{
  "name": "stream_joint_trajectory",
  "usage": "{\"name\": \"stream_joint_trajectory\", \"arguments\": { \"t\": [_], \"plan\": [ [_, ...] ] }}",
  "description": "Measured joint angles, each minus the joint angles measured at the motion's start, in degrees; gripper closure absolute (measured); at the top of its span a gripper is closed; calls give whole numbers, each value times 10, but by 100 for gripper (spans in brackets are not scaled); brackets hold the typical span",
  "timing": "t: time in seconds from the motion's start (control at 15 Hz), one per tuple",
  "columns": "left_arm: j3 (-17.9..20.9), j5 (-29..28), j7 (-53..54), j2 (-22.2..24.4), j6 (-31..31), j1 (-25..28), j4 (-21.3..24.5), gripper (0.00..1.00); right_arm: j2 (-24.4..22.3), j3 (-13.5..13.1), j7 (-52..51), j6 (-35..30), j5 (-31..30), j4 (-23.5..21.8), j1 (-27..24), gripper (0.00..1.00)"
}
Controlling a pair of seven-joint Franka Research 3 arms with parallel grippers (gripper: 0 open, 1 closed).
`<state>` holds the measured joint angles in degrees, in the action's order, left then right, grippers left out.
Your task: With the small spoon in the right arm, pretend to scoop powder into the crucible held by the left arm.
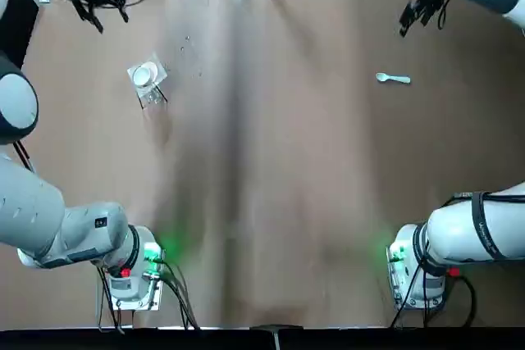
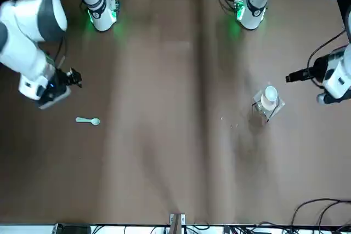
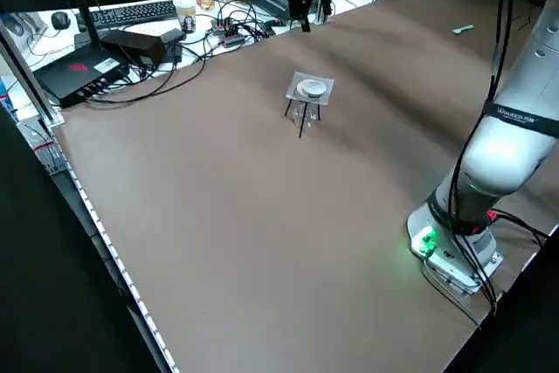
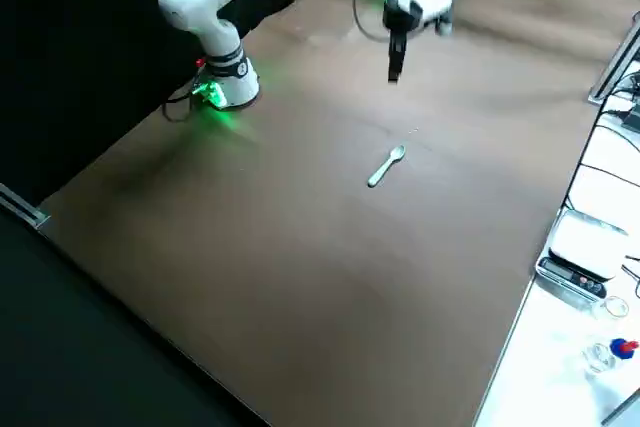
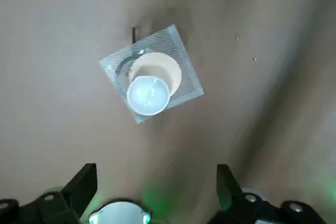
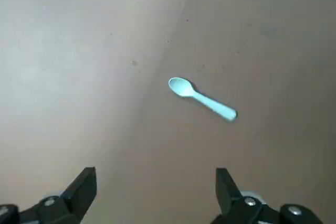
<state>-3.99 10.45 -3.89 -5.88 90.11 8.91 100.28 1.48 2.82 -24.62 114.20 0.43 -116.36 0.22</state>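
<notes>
A brown table [image 1: 271, 170] carries the two arm bases at its near edge; beyond its far edge a desk holds a keyboard [image 3: 131, 13] and tangled cables [image 3: 231, 32]. The white crucible [image 5: 149, 95] stands upright on a square of wire mesh [image 5: 172, 44] mounted on a thin-legged stand, on the far part of the table's left half. The small spoon [image 6: 202, 98], pale blue-green, lies flat on the bare surface on the far part of the right half, bowl toward the table centre, well apart from the crucible. The left gripper [image 5: 156, 169] hangs above the far left corner, just beyond the crucible; its fingers are spread wide with nothing between them, and the crucible is not in contact with either finger. The right gripper [image 6: 155, 170] hangs above the far right corner, beyond the spoon and clear of it; its fingers are likewise spread and empty. Neither task object is held.
</notes>
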Motion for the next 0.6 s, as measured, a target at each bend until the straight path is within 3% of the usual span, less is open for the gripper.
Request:
{"name": "stream_joint_trajectory", "arguments": {
  "t": [0.33,0.6],
  "plan": [
    [0,27,98,-19,68,27,75,0,114,-2,-190,144,-1,-28,-8,2],
    [0,58,171,-58,123,64,89,0,186,-4,-386,219,-1,-25,-36,9]
  ]
}}
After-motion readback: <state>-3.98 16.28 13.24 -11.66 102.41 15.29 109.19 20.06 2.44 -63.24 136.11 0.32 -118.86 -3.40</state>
